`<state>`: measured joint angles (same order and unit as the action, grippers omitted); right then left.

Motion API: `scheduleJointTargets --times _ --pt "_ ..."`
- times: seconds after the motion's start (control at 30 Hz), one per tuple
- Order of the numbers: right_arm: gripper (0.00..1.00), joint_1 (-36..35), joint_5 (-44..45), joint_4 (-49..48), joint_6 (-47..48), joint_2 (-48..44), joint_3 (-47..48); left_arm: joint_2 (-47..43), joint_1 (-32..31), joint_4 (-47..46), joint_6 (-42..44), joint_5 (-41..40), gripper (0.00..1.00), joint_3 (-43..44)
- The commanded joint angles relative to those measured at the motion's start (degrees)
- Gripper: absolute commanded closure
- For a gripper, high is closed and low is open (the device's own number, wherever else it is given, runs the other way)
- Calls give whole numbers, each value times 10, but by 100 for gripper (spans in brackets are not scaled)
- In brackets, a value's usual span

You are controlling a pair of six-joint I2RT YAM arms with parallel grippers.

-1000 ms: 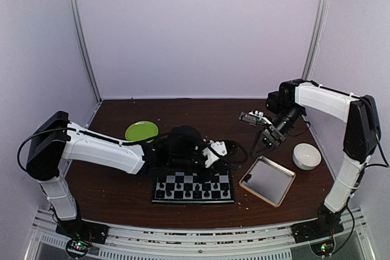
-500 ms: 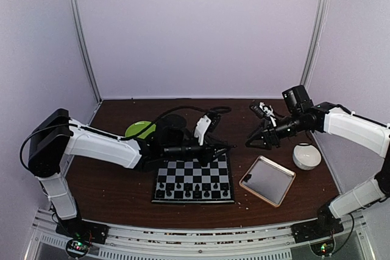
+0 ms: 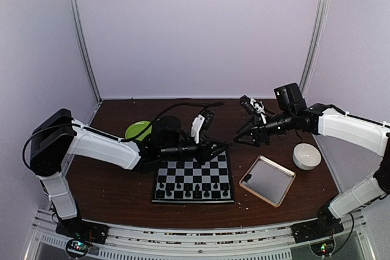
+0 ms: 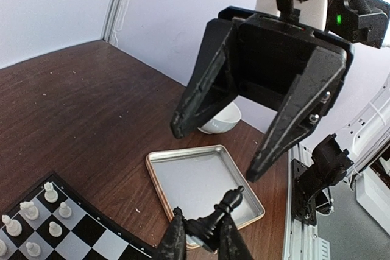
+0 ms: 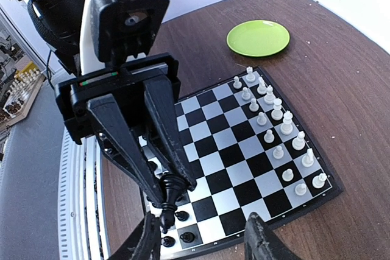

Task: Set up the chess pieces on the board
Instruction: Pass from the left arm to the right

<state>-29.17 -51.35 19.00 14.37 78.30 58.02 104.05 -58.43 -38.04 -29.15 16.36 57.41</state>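
On the board (image 3: 194, 178), white pieces (image 5: 268, 117) are ranked in two rows along the far edge and black pieces (image 3: 192, 193) are lined along the near edge, where the ranks are judged incomplete. Above the board's far right corner, a black piece (image 4: 220, 214) is clamped by its base between the jaws of the left gripper (image 5: 173, 193) and pointed rightward, apparently to be offered across. Just beside it, the right gripper (image 4: 216, 153) is turned to face it, jaws apart and not yet touching, so a handover is judged to be in hand.
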Motion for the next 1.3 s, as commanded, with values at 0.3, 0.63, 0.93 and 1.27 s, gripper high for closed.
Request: scheduleJointTargets --times 0.3,0.63,0.93,1.27 --pt "61 -16 -38 27 7 36 36 5 7 -53 -14 10 90 -9" --pt "68 -26 -37 38 14 48 43 4 7 -54 -14 10 90 -9" --pt "80 -27 -41 46 17 53 47 5 7 -50 -12 12 90 -6" --pt "93 -27 -26 65 33 36 59 -8 8 -10 8 -7 72 -5"
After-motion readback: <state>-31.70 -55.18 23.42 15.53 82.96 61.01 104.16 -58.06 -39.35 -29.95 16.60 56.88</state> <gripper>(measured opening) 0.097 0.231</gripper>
